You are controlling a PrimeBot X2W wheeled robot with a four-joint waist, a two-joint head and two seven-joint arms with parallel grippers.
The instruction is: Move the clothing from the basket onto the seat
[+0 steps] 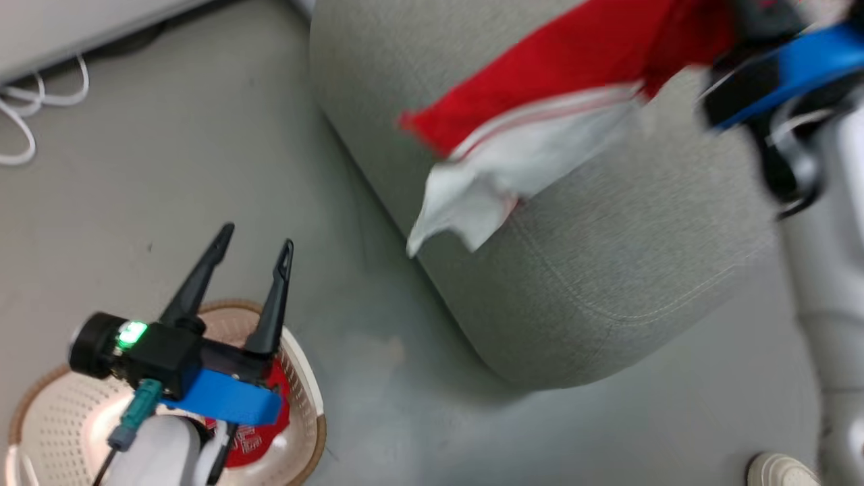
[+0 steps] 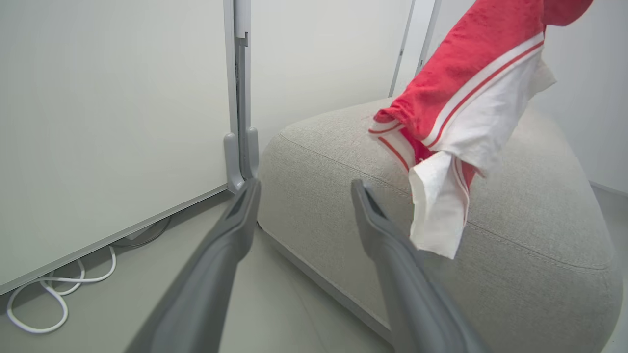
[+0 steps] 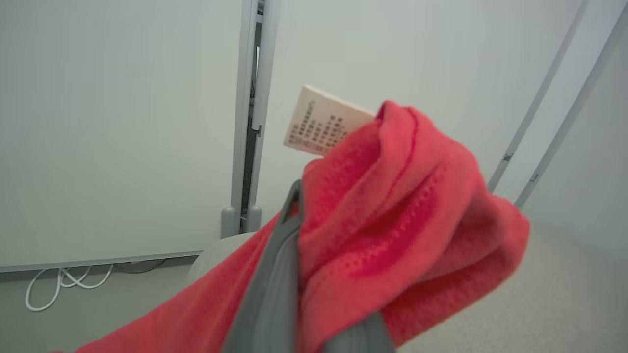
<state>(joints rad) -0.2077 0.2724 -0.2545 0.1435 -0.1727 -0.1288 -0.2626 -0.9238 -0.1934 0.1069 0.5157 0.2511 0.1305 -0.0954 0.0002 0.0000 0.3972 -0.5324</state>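
One red garment [image 1: 560, 88] hangs from right gripper [image 3: 314, 314] above seat [image 1: 607, 270].

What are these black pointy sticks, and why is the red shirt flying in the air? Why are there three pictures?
The pointy sticks are a robot's fingers. It has two arms, each ending in an end effector, a kind of pincer. One picture comes from a camera on its head, looking down; the other two come from cameras on its wrists. The right end effector is pinched shut on a red garment with white lining, carrying it above the grey seat, so it only looks like flying. The left end effector is open and holds nothing, above a pale basket on the floor. Something else red lies in that basket.
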